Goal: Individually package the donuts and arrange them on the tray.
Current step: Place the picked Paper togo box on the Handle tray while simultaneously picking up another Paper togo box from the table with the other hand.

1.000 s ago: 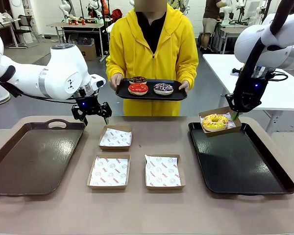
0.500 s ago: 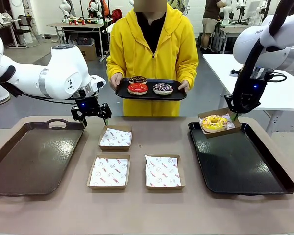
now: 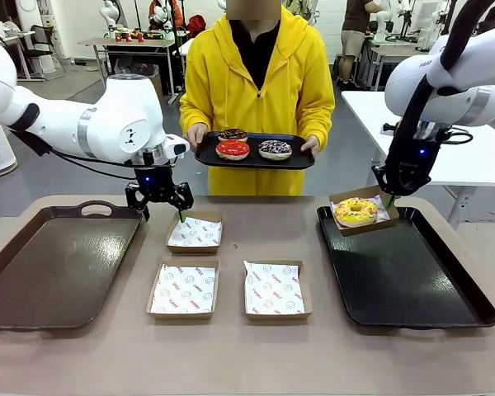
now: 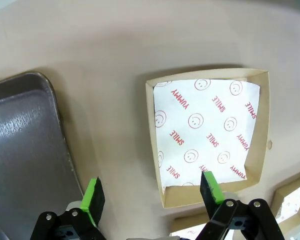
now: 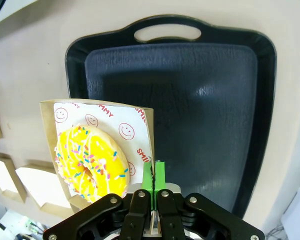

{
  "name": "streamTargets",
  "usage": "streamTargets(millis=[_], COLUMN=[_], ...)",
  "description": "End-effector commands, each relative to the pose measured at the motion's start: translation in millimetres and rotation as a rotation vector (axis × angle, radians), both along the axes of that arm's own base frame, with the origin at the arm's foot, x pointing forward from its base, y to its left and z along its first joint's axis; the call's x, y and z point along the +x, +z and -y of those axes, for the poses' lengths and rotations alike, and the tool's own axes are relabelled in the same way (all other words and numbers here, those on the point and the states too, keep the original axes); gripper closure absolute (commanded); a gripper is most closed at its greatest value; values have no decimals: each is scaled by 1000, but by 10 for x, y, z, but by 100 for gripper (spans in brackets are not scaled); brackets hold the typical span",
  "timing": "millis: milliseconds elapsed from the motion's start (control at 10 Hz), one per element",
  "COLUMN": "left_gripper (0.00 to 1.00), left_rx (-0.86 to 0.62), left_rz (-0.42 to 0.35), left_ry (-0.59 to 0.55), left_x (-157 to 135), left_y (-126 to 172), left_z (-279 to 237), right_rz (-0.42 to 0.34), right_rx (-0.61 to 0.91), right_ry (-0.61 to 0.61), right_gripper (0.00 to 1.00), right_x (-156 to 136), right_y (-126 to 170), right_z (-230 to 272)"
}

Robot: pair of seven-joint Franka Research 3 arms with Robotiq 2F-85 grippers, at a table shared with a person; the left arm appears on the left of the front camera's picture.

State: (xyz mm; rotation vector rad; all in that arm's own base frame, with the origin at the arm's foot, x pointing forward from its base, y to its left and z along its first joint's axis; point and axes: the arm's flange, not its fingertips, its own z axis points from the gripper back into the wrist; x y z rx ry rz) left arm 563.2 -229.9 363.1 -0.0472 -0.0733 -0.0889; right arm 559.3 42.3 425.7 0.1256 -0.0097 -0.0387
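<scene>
Tabletop point(image 3: 231, 363) scene, front view, read from left to right. Brown tray point(image 3: 58, 264): lies at the table's left end with nothing on it. Left gripper point(image 3: 162, 214): hangs above the table between the brown tray and the rear box point(image 3: 193, 248), jaws spread wide and holding nothing. In the left wrist view, the same gripper point(image 4: 152, 192) has one green pad point(image 4: 94, 197) over bare table beside the tray's edge and the other over the near wall of the rear box point(image 4: 210, 74).

Two more paper-lined boxes point(image 3: 184, 314) point(image 3: 277, 314): sit side by side nearer the robot, both unfilled. Person at the far side: both hands point(image 3: 195, 136) point(image 3: 311, 144) hold a small black tray point(image 3: 206, 155) carrying the red donut point(image 3: 233, 149), the sprinkled chocolate donut point(image 3: 275, 148) and, behind them, the plain chocolate donut point(image 3: 232, 134).

Right gripper point(image 3: 388, 200): jaws pinched together on the edge of a fourth box point(image 5: 47, 135). Yellow donut point(image 3: 356, 210): lies in that box, above the far left corner of the large black tray point(image 3: 412, 280). The box does not touch this tray.
</scene>
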Motion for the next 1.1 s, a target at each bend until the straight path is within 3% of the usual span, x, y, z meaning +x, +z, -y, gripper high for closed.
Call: streamTargets(millis=[0,1000], left_gripper=[0,0], left_rx=[18,72], left_rz=[11,-21], left_ry=[21,-31], left_x=[151,318], left_y=[-55,-463], left_z=[72,198], right_rz=[22,-20], right_rx=[-15,-72], right_ry=[19,28], right_gripper=[99,99], right_x=[127,308], right_y=[-53,-437], right_z=[0,-75])
